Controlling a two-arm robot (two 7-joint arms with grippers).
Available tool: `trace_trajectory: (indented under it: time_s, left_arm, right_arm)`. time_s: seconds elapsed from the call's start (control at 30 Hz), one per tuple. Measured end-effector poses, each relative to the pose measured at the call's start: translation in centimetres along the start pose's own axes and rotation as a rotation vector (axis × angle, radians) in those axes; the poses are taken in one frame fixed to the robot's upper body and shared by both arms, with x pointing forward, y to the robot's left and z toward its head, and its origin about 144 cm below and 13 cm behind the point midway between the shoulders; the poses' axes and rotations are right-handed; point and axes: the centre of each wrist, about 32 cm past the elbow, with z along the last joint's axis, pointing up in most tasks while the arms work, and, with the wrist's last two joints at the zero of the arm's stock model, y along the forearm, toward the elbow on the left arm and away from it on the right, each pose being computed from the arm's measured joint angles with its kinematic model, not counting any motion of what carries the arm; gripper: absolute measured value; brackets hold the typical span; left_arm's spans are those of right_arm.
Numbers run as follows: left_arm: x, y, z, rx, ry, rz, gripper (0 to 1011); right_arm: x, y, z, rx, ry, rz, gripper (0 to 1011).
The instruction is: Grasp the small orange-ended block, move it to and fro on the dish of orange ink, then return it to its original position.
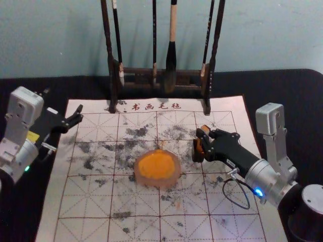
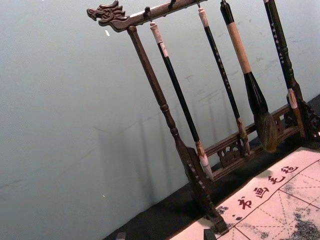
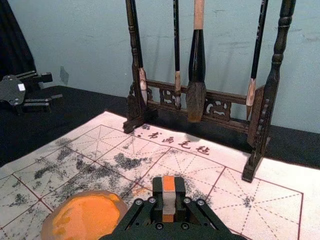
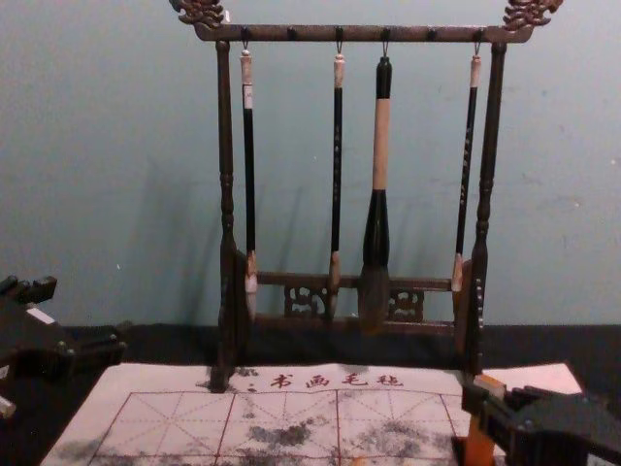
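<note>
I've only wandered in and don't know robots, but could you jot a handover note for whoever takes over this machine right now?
Right gripper: to the right of the dish, jaws closed on the small orange-ended block.
Left gripper: parked at the left side, jaws open and empty.
Dish: on the mat, holding orange ink. The brush rack stands behind.
Done: block grasped. Whether it has already been worked in the ink, I cannot tell.
Left: the to-and-fro on the dish, unless already done, then putting the block back.
</note>
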Motion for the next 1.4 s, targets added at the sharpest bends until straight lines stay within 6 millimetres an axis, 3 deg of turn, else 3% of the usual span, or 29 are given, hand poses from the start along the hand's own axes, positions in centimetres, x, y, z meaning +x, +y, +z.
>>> trace_trajectory:
  time_s: [1.27, 1.4]
  left_arm:
    - [0.0, 0.0, 0.0, 0.0, 0.0, 0.0, 1001]
    - [0.0, 0.0, 0.0, 0.0, 0.0, 0.0, 1001]
  right_arm:
    - [-0.4, 0.2, -1.5, -0.011, 0.004, -0.002, 107]
    - [-0.4, 0.2, -1.4, -0.011, 0.004, -0.002, 164]
